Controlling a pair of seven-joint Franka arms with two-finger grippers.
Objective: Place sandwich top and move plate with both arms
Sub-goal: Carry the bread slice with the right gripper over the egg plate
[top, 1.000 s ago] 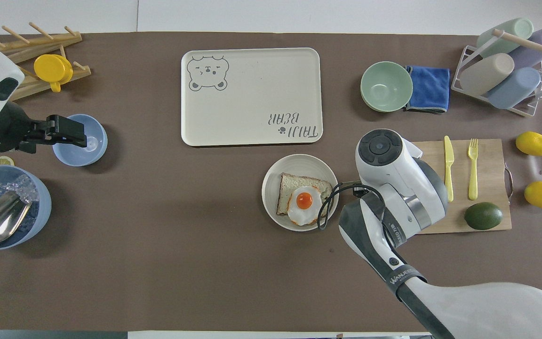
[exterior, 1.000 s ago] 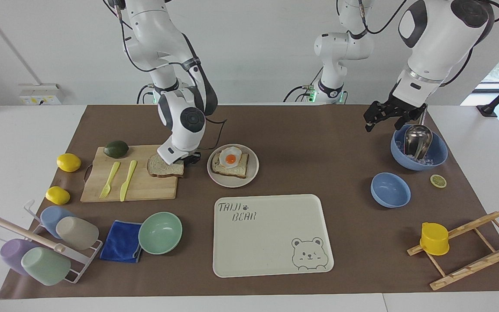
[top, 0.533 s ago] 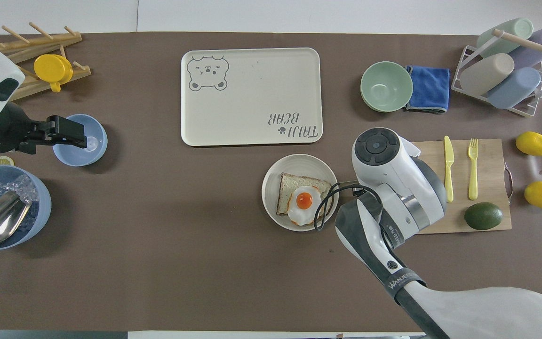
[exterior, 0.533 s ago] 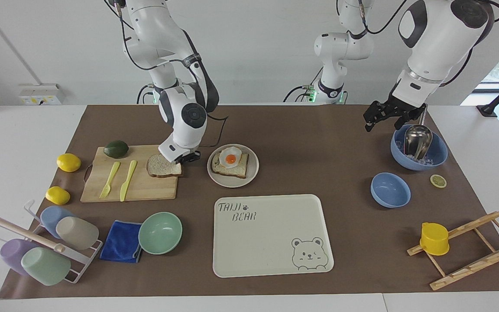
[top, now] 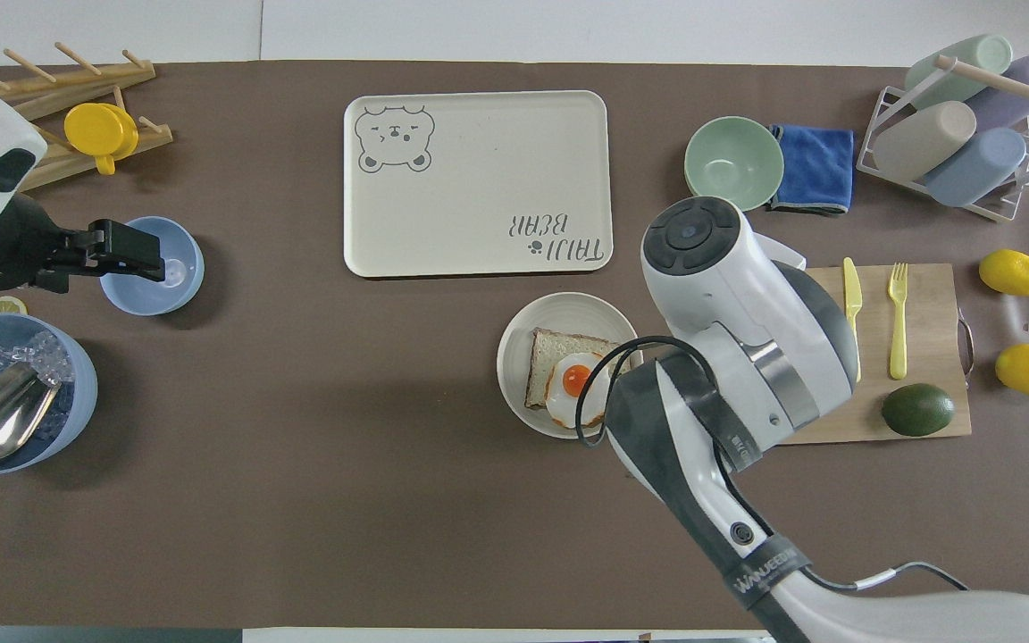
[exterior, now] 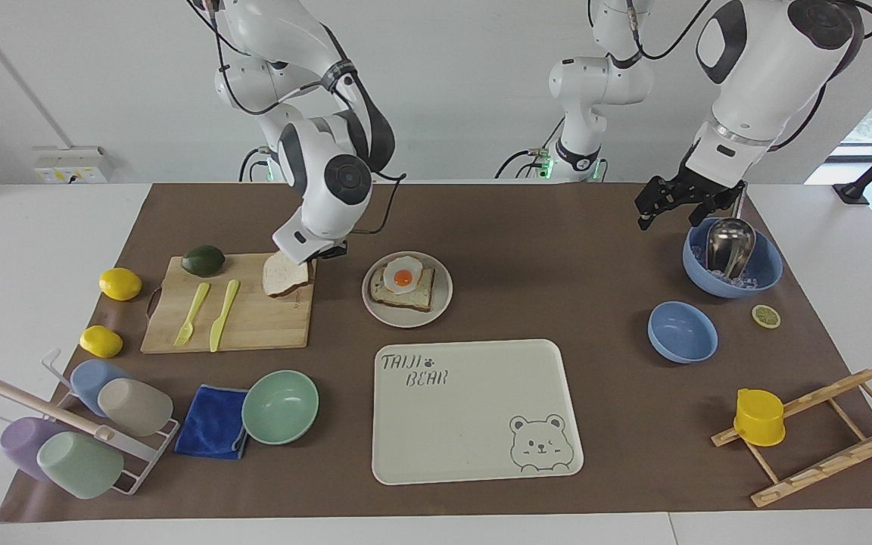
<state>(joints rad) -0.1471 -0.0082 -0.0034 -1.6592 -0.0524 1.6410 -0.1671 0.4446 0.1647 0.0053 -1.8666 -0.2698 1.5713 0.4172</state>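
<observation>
While the left arm waits, only the right arm is working.

Right gripper (exterior: 313, 256): over the light wooden cutting board (exterior: 228, 318), jaws clamped on the edge of the plain light-brown bread slice with darker crust (sandwich top) (exterior: 283, 275).
Sandwich top: hangs tilted from the right gripper, one corner low and close to the board; can't tell if it still touches. An edge grip makes it droop, hence the tilt.
Overhead view: the right arm's wrist covers the slice and the right gripper; the facing view is the one to read.
Plate: small round pale grey-beige plate (exterior: 442, 301) on the desk beside the board, toward the left arm's end. It holds the bottom bread slice (exterior: 406, 296) with a fried egg (exterior: 403, 275) on top.
Left gripper (exterior: 671, 203): up in the air over the desk beside the large blue bowl (exterior: 769, 274) with ice and a metal scoop (exterior: 730, 244); jaws wide, holding nothing.
Step, my read: lift done or nearly so; next is carrying the slice sideways to the plate and laying it on the egg.
Risk: a thin edge grip could let the slice swing or slip. Level it before release.
Plate move: not started. It likely needs both grippers on opposite rims, so the left arm has a long reach ahead.
</observation>
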